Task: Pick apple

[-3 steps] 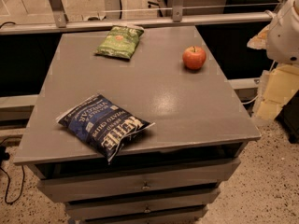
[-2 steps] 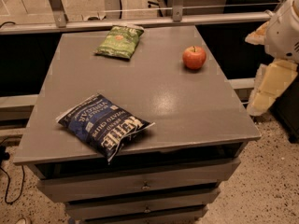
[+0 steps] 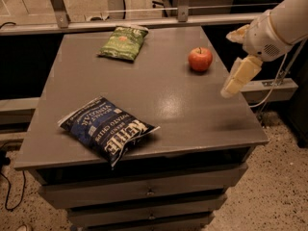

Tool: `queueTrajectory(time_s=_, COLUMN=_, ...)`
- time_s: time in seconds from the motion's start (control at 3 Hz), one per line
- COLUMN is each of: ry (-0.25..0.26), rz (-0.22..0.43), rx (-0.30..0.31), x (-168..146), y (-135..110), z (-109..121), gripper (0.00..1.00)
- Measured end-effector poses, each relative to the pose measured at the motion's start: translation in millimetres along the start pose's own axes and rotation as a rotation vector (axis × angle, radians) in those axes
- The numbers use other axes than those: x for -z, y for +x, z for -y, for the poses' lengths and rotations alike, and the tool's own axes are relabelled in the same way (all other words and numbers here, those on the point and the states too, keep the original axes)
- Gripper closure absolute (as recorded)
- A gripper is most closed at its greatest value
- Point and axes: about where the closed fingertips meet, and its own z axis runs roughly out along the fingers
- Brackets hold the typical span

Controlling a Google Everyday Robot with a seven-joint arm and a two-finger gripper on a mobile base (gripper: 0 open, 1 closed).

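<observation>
A small red-orange apple [image 3: 200, 59] with a short dark stem stands upright on the grey table top [image 3: 159, 105], near its far right side. My gripper [image 3: 228, 64] comes in from the right on a white arm and hangs above the table's right edge, just right of the apple and apart from it. Its cream fingers [image 3: 239, 74] are spread and empty.
A blue chip bag [image 3: 107, 129] lies near the table's front left. A green chip bag [image 3: 123, 43] lies at the far left. Drawers [image 3: 144, 192] sit under the top. A metal rail [image 3: 144, 22] runs behind the table. Speckled floor [image 3: 284, 186] is at right.
My gripper has moved left and down, from beside the table's right side to above its right edge, closer to the apple. The apple and bags have not moved.
</observation>
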Motion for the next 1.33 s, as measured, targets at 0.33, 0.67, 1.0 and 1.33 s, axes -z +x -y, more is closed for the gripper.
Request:
queueTrajectory(time_s=0.33, ry=0.022, rz=0.099, rx=-0.03, x=-43, y=-7, z=31, gripper=0.0)
queueTrajectory(time_s=0.67, ry=0.101, rz=0.153, rx=-0.071, x=-70, y=-8, z=69, gripper=0.0)
queueTrajectory(time_s=1.0, ry=0.134, rz=0.195, rx=-0.132, x=-94, y=-7, z=97, gripper=0.0)
queueTrajectory(time_s=1.33, ry=0.127, rz=0.243, rx=-0.197, x=-115, y=-9, z=116, gripper=0.0)
